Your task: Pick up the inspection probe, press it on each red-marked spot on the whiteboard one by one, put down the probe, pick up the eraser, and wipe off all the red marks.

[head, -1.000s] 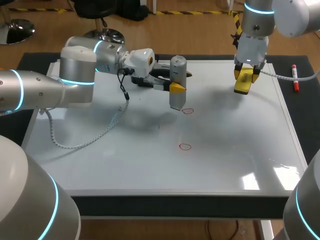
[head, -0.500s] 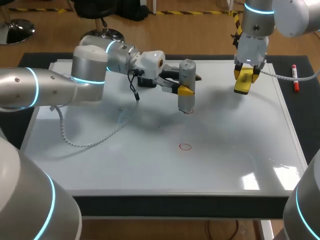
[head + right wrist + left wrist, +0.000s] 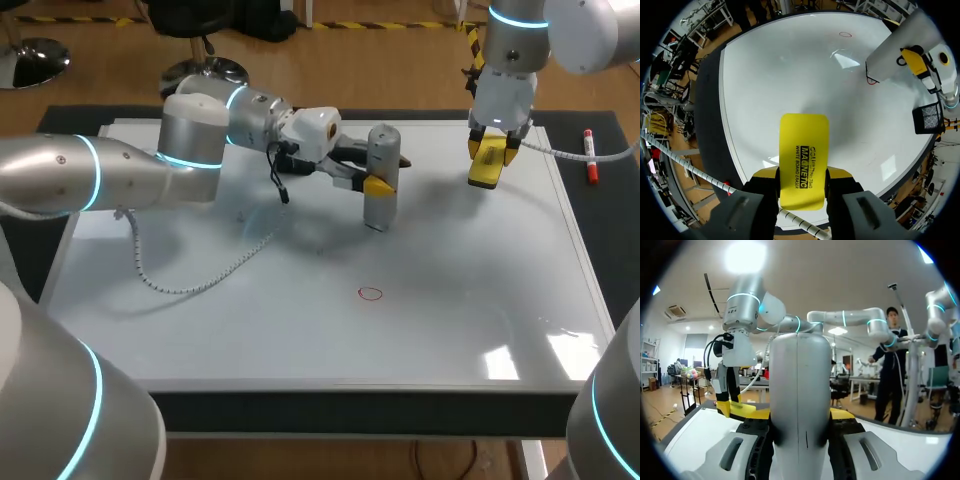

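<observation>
Pressing is judged to be under way. The inspection probe (image 3: pixel 381 150) is held upright, clamped from both sides by the left tool (image 3: pixel 378 186), and its lower end is set down on the far middle of the whiteboard (image 3: pixel 450 300). A red mark lies partly under that end, as the spot is not fully covered. One red circle (image 3: pixel 371 293) is seen bare, nearer the robot and well apart from the probe, so at least that spot is judged not yet pressed. The probe has not been put down, and no wiping is judged to have begun. The yellow eraser (image 3: pixel 486 163) is already gripped between the fingers of the right tool (image 3: pixel 803 172), which hangs above the far right part of the whiteboard.

By count, one probe, one eraser, one whiteboard and two visible red marks are seen, with two tools, each closed on its own thing. One red-capped marker pen (image 3: pixel 590 156) lies on the dark tabletop (image 3: pixel 612 240), just beside the whiteboard's right edge.
</observation>
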{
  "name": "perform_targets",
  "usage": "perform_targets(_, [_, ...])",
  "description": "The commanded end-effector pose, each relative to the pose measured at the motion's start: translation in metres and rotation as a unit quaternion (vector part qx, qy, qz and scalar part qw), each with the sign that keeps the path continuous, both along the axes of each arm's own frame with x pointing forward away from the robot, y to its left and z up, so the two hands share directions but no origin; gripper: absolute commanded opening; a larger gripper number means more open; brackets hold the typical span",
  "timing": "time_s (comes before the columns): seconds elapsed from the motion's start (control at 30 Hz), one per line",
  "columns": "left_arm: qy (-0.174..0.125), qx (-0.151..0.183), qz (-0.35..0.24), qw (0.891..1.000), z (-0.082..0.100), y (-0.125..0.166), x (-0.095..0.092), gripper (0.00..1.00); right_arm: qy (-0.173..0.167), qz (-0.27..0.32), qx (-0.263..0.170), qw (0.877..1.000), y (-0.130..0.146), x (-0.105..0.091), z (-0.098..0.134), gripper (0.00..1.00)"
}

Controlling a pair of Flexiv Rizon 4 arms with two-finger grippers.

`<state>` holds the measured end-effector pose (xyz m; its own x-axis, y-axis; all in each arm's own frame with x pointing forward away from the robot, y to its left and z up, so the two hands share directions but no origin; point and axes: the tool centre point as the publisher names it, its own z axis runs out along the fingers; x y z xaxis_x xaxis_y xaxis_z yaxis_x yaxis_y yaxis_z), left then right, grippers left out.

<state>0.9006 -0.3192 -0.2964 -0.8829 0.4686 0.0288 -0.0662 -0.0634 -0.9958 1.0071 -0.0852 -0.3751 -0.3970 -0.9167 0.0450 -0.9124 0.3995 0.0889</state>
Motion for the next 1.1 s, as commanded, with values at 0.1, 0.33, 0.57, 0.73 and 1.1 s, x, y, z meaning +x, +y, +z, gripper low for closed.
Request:
perform_targets(0.1, [0.003, -0.004, -0.022, 1.0, -0.006, -0.0034, 0.0077, 0.0, 0.0, 0.001, -0.002, 1.0, -0.0006, 0.0005, 0.001, 0.0])
perform_targets(0.33, [0.003, -0.005, -0.02, 1.0, -0.0081, -0.0035, 0.0097, 0.0, 0.0, 0.001, -0.002, 1.0, -0.0006, 0.0005, 0.001, 0.0])
perform_targets(0.57, [0.004, -0.003, -0.02, 1.0, -0.0088, -0.0034, 0.0099, 0.0, 0.0, 0.001, -0.002, 1.0, -0.0006, 0.0005, 0.001, 0.0])
perform_targets(0.73, [0.004, -0.003, -0.019, 1.0, -0.0093, -0.003, 0.0096, 0.0, 0.0, 0.001, -0.002, 1.0, -0.0006, 0.0005, 0.001, 0.0])
perform_targets(1.1, [0.005, -0.002, -0.016, 1.0, -0.0106, -0.0002, 0.0081, 0.0, 0.0, 0.001, -0.002, 1.0, -0.0006, 0.0005, 0.001, 0.0])
